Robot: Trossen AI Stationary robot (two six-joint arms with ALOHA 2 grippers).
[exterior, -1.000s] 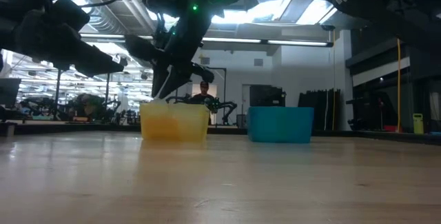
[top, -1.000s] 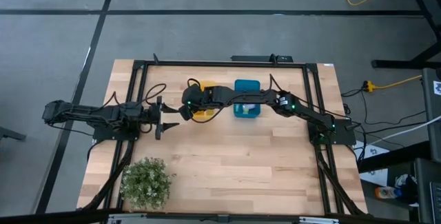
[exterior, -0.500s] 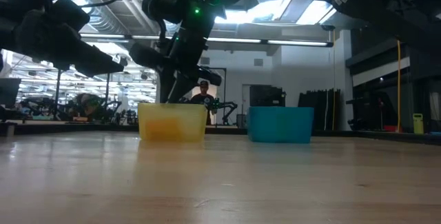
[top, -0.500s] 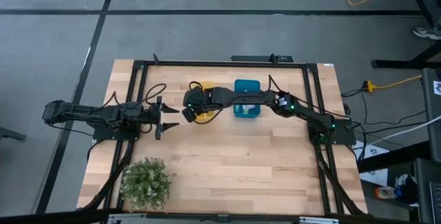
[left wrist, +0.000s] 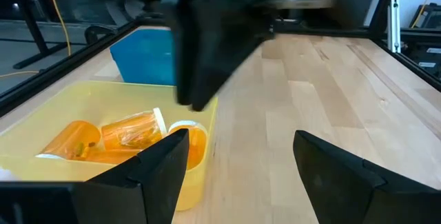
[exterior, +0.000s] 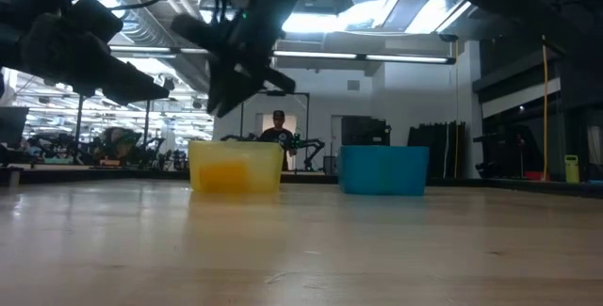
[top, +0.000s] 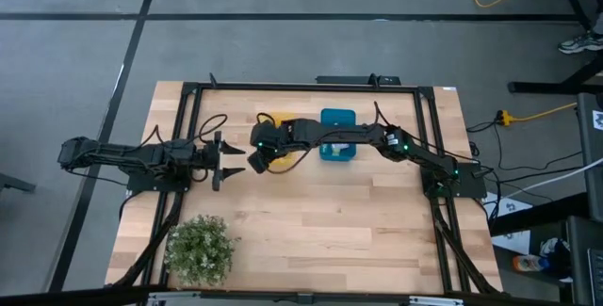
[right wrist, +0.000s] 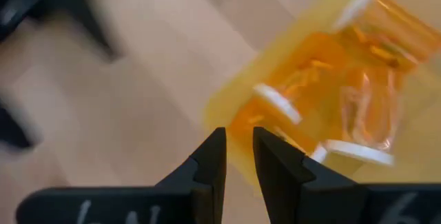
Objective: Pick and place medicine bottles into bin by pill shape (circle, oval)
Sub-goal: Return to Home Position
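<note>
The right gripper (top: 254, 163), fingers nearly together and empty, had risen off the yellow bin (left wrist: 89, 100) compared with a moment before, leaving the orange pill bottles (left wrist: 131, 133) inside, so this placing seemed finished, while the left gripper (top: 231, 162) waited beside it, spread apart.

Two bins stand side by side, a little apart, at the far middle of the counter (top: 330, 231). The left bin (exterior: 234, 169) holds bottles (left wrist: 131, 129) lying on their sides; the right bin (top: 337, 118) stands beside it. A potted plant (top: 200, 248) sits at the near left corner. The right gripper (top: 253, 163) hangs above the left bin's near left corner. The left gripper (top: 234, 162) hovers just left of it.
</note>
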